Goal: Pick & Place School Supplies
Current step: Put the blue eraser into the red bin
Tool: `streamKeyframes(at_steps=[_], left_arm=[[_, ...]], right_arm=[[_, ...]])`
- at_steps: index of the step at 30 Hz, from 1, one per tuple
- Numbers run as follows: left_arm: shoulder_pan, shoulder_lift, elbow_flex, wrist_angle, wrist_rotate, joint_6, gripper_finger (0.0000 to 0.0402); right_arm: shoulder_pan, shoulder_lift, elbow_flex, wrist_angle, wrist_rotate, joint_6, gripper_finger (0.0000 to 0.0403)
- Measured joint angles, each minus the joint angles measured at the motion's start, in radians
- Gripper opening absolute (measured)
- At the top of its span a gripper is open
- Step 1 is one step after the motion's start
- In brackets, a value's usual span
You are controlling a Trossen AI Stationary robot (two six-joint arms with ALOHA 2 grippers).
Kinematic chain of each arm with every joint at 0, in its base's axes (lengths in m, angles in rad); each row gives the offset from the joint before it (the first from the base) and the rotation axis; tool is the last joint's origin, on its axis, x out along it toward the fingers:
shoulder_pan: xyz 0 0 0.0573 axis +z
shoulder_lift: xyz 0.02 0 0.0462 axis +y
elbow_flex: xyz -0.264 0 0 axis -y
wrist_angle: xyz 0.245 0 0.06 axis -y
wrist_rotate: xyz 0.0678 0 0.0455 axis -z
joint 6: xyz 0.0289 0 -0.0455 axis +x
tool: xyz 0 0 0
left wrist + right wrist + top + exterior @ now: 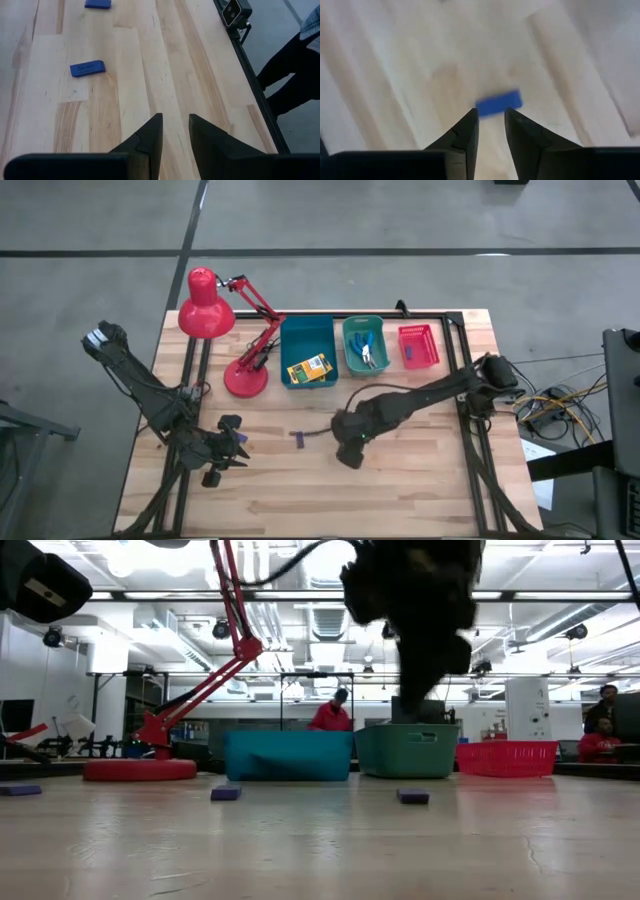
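Note:
My right gripper (350, 450) hangs open over the middle of the table. In its wrist view (491, 114) a small purple-blue block (498, 102) lies on the wood just past the fingertips. The low view shows that block (412, 796) on the table with the fingers well above it. A second block (297, 438) lies to the left, and a third (241, 438) lies beside my left gripper (226, 448). My left gripper (175, 120) is partly open well above bare wood, with two blocks (87, 68) ahead of it. Crayon boxes (308, 369) sit in the blue bin, and blue-handled tools (367, 352) in the teal bin.
A red desk lamp (207, 310) stands at the far left, its base (245, 380) next to the blue bin (306, 338). The teal bin (349, 330) and red bin (418, 346) line the far edge. Dark rails run along both table sides. People show in the room behind.

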Motion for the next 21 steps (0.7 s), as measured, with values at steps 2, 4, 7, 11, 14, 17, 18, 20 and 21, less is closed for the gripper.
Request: streamKeyframes(at_steps=[2, 4, 7, 11, 14, 17, 18, 20, 21], left_arm=[[0.000, 0.000, 0.000, 0.000, 0.000, 0.000, 0.0099], [0.000, 0.000, 0.000, 0.001, 0.000, 0.000, 0.0099], [0.000, 0.000, 0.000, 0.000, 0.000, 0.000, 0.0099], [0.000, 0.000, 0.000, 0.000, 0.000, 0.000, 0.0099], [0.000, 0.000, 0.000, 0.000, 0.000, 0.000, 0.0099], [0.000, 0.000, 0.000, 0.000, 0.000, 0.000, 0.0099], [0.000, 0.000, 0.000, 0.000, 0.000, 0.000, 0.0099], [0.000, 0.000, 0.000, 0.000, 0.000, 0.000, 0.0099], [0.000, 0.000, 0.000, 0.000, 0.000, 0.000, 0.0099]], right_arm=[[0.000, -0.022, 0.000, 0.006, 0.071, 0.155, 0.0095], [0.000, -0.034, 0.000, 0.005, 0.117, 0.312, 0.0098], [-0.003, -0.038, 0.000, 0.005, 0.135, 0.517, 0.0101], [-0.003, -0.023, 0.000, 0.005, 0.133, 0.715, 0.0097], [-0.002, -0.001, 0.000, 0.009, 0.093, 0.772, 0.0094], [-0.002, 0.020, 0.002, 0.010, 0.067, 0.783, 0.0101], [-0.002, 0.025, 0.003, 0.011, 0.065, 0.785, 0.0106], [-0.002, 0.032, 0.002, 0.010, 0.064, 0.831, 0.0118], [-0.002, 0.036, 0.002, 0.011, 0.065, 0.858, 0.0125]])
